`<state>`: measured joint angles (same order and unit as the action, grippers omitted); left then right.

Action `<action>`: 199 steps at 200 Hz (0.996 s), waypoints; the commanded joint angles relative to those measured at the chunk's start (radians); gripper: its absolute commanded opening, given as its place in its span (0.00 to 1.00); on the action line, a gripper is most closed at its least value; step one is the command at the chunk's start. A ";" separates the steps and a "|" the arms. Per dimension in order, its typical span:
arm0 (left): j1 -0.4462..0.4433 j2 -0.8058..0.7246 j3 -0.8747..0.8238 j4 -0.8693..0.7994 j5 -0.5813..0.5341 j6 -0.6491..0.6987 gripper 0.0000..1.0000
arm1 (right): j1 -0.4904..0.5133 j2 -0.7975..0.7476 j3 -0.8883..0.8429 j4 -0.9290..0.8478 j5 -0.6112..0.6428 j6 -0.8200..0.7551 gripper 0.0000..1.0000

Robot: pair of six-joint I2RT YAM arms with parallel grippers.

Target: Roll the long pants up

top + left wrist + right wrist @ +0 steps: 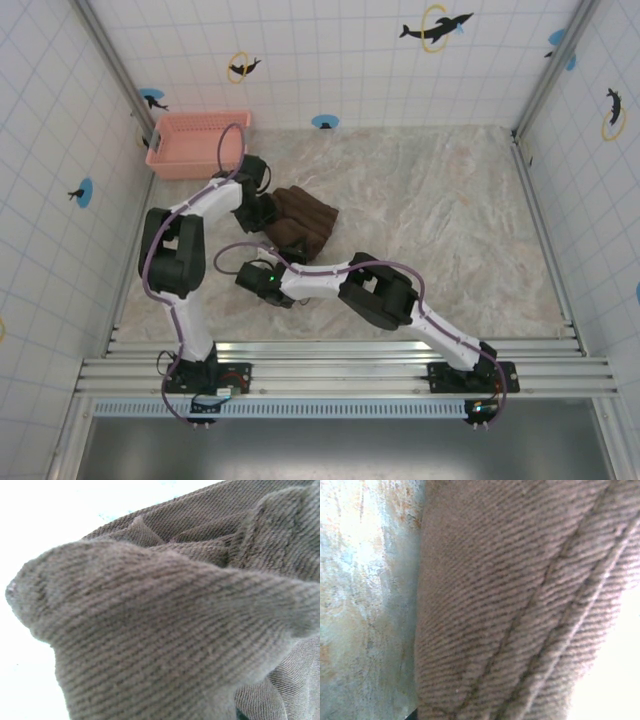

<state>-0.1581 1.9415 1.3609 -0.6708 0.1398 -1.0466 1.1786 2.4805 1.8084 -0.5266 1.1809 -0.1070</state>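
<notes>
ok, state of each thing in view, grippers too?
dark chocolate-brown soft fabric long pants: bunched into a compact ridged roll on the marble-look table.
pink plastic basket: upright in the far-left corner, looks empty.
left gripper: against the roll's left side; open or shut unclear.
right gripper: at the roll's near edge; open or shut unclear.

**No Legible Text**

No letters, numbers or brand marks can be read on any surface. Dolphin stickers ringed in yellow or backed in blue are seen on the tiled walls, carrying no wording.
</notes>
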 commanded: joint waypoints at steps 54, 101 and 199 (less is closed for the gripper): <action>0.000 -0.247 -0.361 -0.090 0.007 0.154 0.53 | -0.064 -0.159 -0.163 -0.027 -0.546 -0.017 0.00; 0.003 -0.461 -0.475 0.047 -0.003 0.115 0.90 | -0.117 -0.212 -0.189 -0.098 -0.777 -0.017 0.00; 0.102 -0.914 -0.750 0.399 0.022 0.059 0.97 | -0.180 -0.145 -0.117 -0.214 -1.002 0.007 0.00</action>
<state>-0.0963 1.1168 0.7479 -0.3969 0.0921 -0.9688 1.0355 2.2177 1.7046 -0.6022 0.4362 -0.1535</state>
